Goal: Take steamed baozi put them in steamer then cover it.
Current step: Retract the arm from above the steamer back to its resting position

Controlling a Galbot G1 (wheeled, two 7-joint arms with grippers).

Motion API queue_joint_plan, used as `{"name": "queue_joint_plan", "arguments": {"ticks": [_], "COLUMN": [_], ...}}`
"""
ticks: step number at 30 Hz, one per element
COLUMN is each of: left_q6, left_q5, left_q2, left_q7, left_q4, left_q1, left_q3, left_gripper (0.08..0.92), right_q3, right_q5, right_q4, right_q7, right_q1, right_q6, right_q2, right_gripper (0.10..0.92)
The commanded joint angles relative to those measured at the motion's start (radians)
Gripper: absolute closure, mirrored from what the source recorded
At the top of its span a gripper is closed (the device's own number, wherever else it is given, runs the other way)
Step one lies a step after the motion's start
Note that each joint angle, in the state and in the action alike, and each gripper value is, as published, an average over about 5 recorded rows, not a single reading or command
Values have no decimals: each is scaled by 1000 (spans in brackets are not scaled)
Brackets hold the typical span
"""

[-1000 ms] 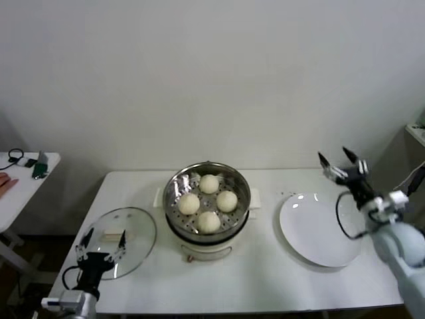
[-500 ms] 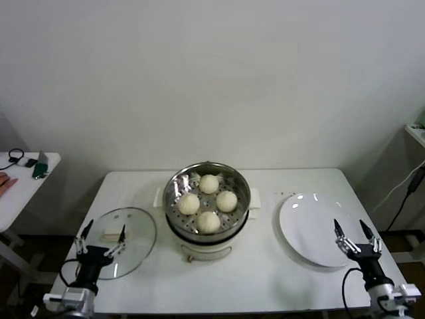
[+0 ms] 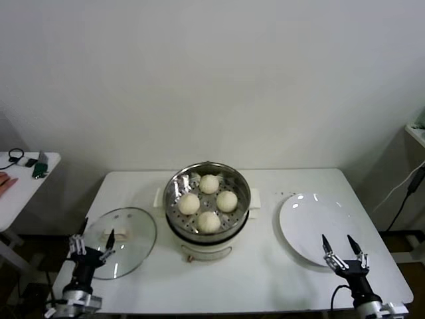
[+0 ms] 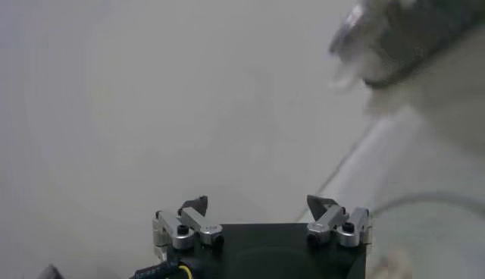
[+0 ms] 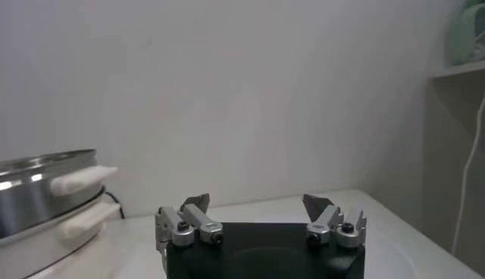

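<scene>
The right gripper (image 5: pixel 258 205) fills the lower middle of the right wrist view, its two dark fingertips (image 5: pixel 195 202) spread apart with nothing between them, on metal mounts above a black body. Beyond it a white table (image 5: pixel 250 212) runs to a plain pale wall (image 5: pixel 250 91). At one edge stands the steamer (image 5: pixel 42 193), shiny steel, with a white side handle (image 5: pixel 79 180) sticking out. At the far opposite side a white cable (image 5: pixel 468 182) hangs beside a shelf (image 5: pixel 458 70).
</scene>
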State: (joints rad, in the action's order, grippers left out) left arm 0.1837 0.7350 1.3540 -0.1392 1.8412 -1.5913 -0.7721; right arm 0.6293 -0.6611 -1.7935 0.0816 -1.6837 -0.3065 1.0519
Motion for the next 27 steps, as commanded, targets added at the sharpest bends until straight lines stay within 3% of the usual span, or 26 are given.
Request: {"name": "queue_joint_plan", "arguments": {"ticks": [1, 27], "left_q6": [-11, -90], "left_q5": [523, 616], "left_q2": [0, 23], "left_q7": [-197, -175], "left_q4": [-189, -362], "left_q1": [40, 220], "left_q3": [-10, 24], "left_gripper": [177, 177], "right_q3": [-37, -42], "right_q5": [43, 74], "right_q4": [-3, 24], "right_q7": [-14, -18], "right_q1": [5, -8], "right_q6": [57, 23], "right_q2": [14, 51], "right_gripper": [203, 203]}}
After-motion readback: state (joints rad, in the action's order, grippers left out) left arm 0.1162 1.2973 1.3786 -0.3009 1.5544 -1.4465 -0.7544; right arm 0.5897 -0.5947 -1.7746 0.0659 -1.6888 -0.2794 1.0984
